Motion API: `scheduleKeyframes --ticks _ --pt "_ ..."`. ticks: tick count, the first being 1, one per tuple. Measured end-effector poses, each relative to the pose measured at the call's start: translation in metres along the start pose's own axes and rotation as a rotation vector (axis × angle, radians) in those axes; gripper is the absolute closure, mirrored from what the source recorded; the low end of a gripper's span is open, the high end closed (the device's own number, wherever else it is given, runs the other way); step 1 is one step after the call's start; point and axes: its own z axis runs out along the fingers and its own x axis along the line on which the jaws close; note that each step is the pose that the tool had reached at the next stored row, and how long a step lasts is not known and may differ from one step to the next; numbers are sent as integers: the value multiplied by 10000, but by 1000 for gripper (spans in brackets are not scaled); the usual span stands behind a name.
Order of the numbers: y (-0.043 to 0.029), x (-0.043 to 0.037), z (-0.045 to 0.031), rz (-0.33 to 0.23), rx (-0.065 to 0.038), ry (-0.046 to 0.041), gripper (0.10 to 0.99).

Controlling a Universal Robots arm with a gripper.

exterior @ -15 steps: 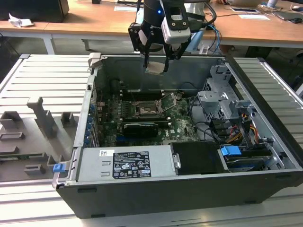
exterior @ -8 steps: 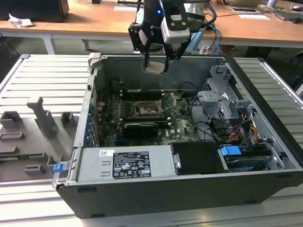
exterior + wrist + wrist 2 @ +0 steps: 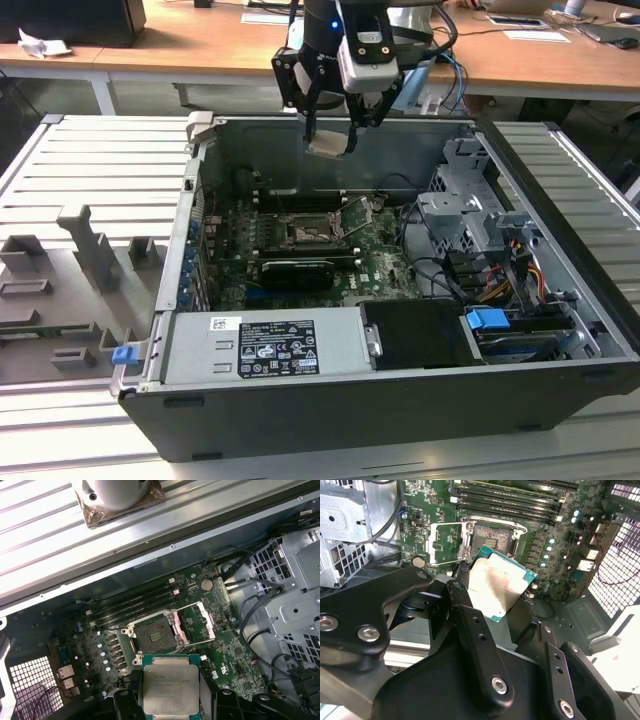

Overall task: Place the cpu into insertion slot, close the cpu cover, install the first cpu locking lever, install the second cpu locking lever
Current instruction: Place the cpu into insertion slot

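Gripper [image 3: 331, 130] holds 1 cpu [image 3: 171, 689] above 1 insertion slot [image 3: 154, 638].

The hand [image 3: 335, 132] hangs pointing down, fingers [image 3: 308, 118] clamped on the cpu [image 3: 330, 146].

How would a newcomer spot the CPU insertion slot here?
Inside the open dark computer case, find the green motherboard. Beside its long black memory slots lies the square black insertion slot with a dark pin field. Unlike them it is square, with a silvery cover frame hinged open at its edge; the silver-topped square cpu hangs above in the jaws.
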Motion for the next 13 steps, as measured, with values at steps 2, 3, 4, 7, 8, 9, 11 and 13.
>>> scheduleKeyframes --ticks 2,3,4,7,8,9,11,13 --pt "0 0 0 86 -2 -7 545" --pt "0 0 0 138 -3 -13 545" --pt "0 0 0 208 -4 -19 545" --pt "0 0 0 378 -8 -34 545" --pt "0 0 0 434 -8 -39 545" --pt "0 0 0 475 -9 -43 545" --pt "0 0 0 564 -11 -51 545" --pt "0 0 0 685 -14 -61 545"
